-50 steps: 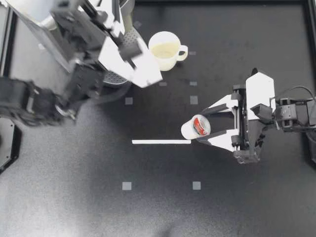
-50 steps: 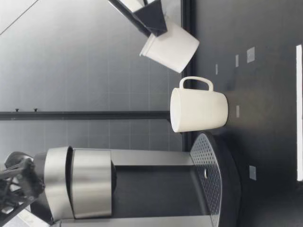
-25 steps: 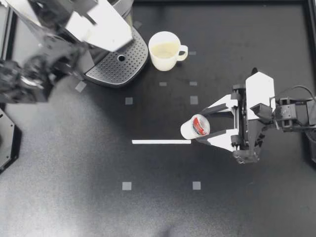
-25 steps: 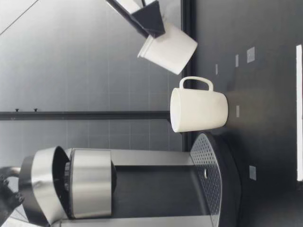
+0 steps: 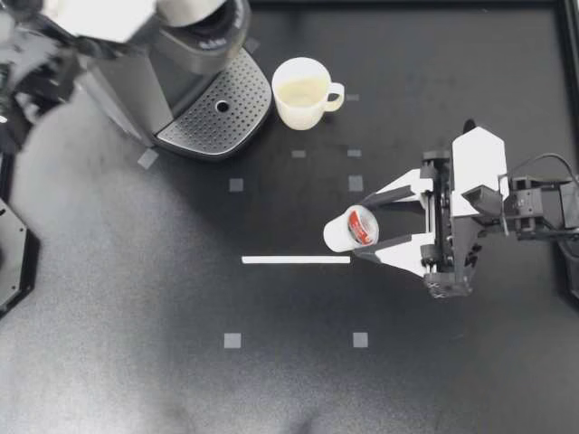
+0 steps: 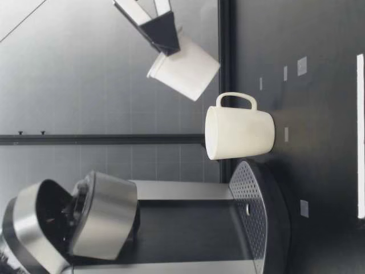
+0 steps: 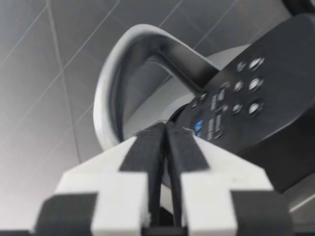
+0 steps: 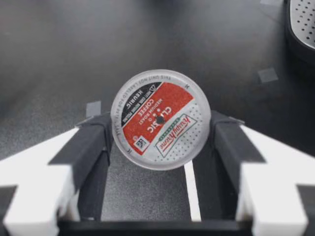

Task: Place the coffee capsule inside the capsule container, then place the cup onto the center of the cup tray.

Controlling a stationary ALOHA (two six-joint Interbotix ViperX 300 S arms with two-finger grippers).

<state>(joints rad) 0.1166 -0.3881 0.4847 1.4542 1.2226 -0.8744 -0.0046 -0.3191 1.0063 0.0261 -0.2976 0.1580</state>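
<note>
two steps, first one in hand: loading. shows the coffee machine (image 5: 172, 81) with lid (image 6: 34, 228) tipped up, left gripper (image 5: 145, 14) pinched closed on nothing near its handle. grips the coffee capsule (image 5: 351, 230) between the right gripper (image 5: 364, 229) fingers, aloft, well apart from the machine. next calls for carrying it across and lowering it into the open container. leaves the cup (image 5: 303, 90) beside the tray (image 5: 217, 117).

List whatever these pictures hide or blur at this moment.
Capsule container interior: low view, in shadow under the raised lid.
My left pincer: top view, blurred and cut off by the edge.
Coffee machine: low view, partly cut off by the edge.
Capsule sides: right wrist view, only its top face shows.
</note>
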